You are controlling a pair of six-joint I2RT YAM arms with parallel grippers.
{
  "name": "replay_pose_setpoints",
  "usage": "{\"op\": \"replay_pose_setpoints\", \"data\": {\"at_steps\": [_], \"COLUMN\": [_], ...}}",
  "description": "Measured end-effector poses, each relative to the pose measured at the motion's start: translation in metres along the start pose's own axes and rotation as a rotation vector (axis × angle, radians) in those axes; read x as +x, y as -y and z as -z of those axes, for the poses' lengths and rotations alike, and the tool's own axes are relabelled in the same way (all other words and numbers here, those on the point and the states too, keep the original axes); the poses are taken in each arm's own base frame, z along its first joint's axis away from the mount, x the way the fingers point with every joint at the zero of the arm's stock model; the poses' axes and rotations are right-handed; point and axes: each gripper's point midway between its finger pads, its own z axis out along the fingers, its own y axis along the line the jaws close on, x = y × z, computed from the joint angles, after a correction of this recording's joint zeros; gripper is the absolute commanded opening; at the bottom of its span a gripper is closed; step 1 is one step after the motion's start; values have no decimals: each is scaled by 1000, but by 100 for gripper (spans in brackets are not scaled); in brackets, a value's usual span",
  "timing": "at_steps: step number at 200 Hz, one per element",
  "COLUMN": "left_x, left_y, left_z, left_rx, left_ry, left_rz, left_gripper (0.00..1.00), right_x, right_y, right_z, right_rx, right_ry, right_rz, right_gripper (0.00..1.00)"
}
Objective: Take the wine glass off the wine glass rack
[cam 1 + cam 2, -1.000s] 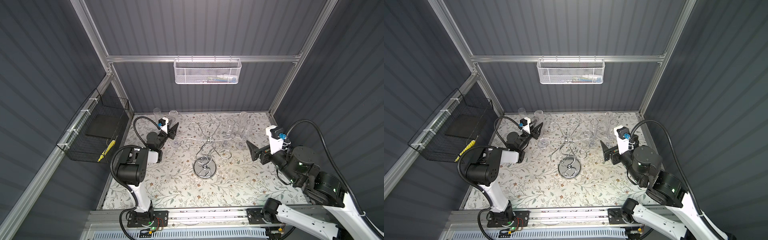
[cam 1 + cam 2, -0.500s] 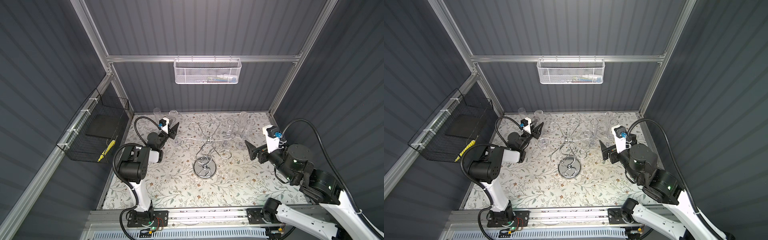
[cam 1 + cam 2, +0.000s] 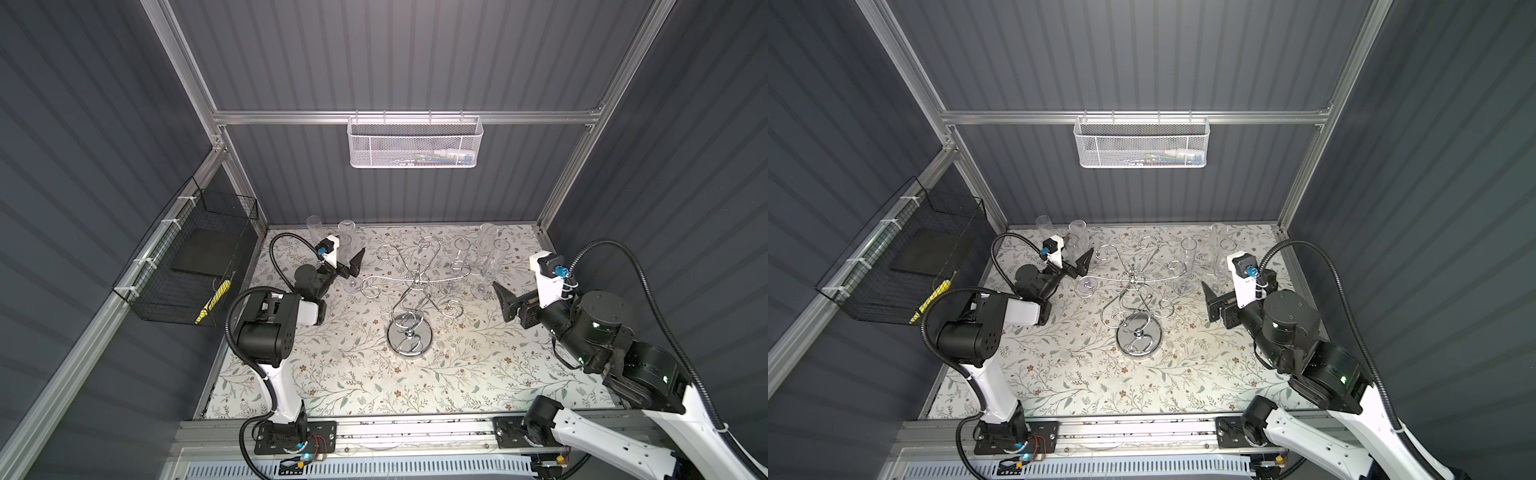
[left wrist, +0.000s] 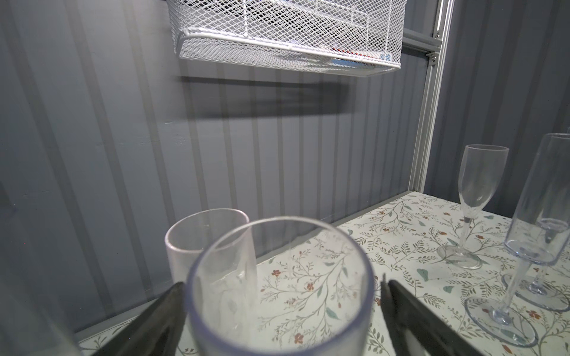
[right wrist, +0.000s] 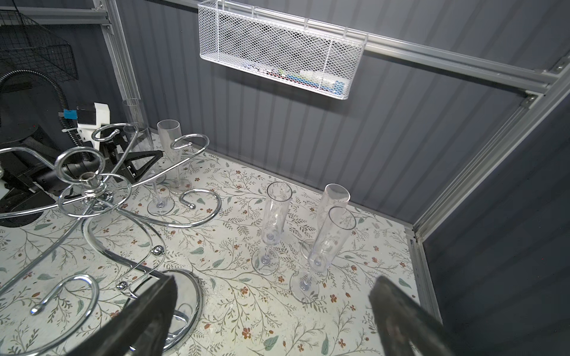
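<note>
Right wrist, glasses [image 5: 275, 212] beside wine glass rack [image 5: 91, 182]

My left claw [image 4: 282, 283] stands spread round a flute [image 4: 277, 308] with little room either side. A second flute [image 4: 209, 246] just behind it blocks the way to the back wall. The wine glass rack [image 3: 409, 286] fills the middle (its curled arms reach wide, toward both claws). Three flutes [image 5: 331, 240] stand ahead of my right claw [image 5: 275, 278], with open passage between them and the rack. The front tabletop [image 3: 374, 386] lies bare.
</note>
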Motion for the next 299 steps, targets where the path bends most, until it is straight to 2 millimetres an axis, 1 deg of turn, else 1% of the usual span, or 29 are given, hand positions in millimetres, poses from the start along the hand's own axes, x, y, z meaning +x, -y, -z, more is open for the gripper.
{"op": "replay_pose_setpoints", "data": {"at_steps": [12, 25, 58, 79, 110, 127, 153, 162, 171, 185, 200, 212, 219, 232, 239, 252, 267, 276, 278, 283, 295, 299], "left_x": [-2, -9, -45, -69, -112, -138, -187, -205, -223, -243, -256, -263, -264, -256, -248, -226, -187, -155, -150, -129, -87, -73], "left_y": [0, 0, 3, 2, 0, -2, -10, -15, -22, -29, -37, -44, -48, -57, -64, -76, -93, -100, -101, -105, -107, -106], "left_z": [0, 1, 3, -1, -7, -9, -9, -6, 2, 17, 36, 53, 63, 86, 98, 121, 149, 167, 169, 180, 198, 204], "left_rx": [0, 0, 1, 2, -1, -9, -70, -112, -164, -233, -311, -381, -424, -514, -567, -665, -795, -865, -875, -913, -967, -979], "left_ry": [-4, -3, 31, 44, 77, 88, 95, 98, 98, 93, 70, 53, 43, 12, -12, -64, -138, -201, -210, -254, -351, -381], "left_rz": [-2, -12, -56, -80, -118, -135, -177, -192, -207, -224, -233, -233, -232, -222, -212, -181, -134, -108, -106, -94, -75, -69], "left_gripper": [99, 99, 100, 99, 100, 100, 100, 100, 99, 99, 100, 100, 100, 100, 100, 100, 100, 100, 100, 100, 100, 100], "right_x": [0, -2, -15, -24, -37, -47, -60, -63, -66, -68, -68, -63, -58, -41, -31, -9, 19, 37, 41, 52, 80, 93], "right_y": [0, 1, 5, 7, 9, 10, 13, 14, 15, 16, 21, 25, 28, 37, 43, 59, 78, 88, 92, 97, 110, 117], "right_z": [0, 2, 9, 14, 22, 27, 33, 35, 36, 36, 34, 29, 25, 15, 10, 2, -8, -15, -16, -21, -32, -37], "right_rx": [0, 0, 1, -6, -21, -28, -33, -33, -32, -22, 14, 55, 83, 149, 185, 267, 339, 371, 381, 393, 423, 438], "right_ry": [-1, 3, 33, 53, 79, 100, 130, 140, 148, 156, 167, 167, 161, 132, 112, 66, 11, -24, -31, -49, -89, -105], "right_rz": [0, -1, -16, -26, -38, -48, -58, -59, -56, -45, -27, -7, 5, 27, 34, 34, 12, -13, -23, -42, -99, -128], "right_gripper": [99, 99, 99, 99, 99, 99, 99, 99, 99, 99, 99, 99, 99, 99, 99, 99, 99, 99, 99, 99, 99, 99]}}
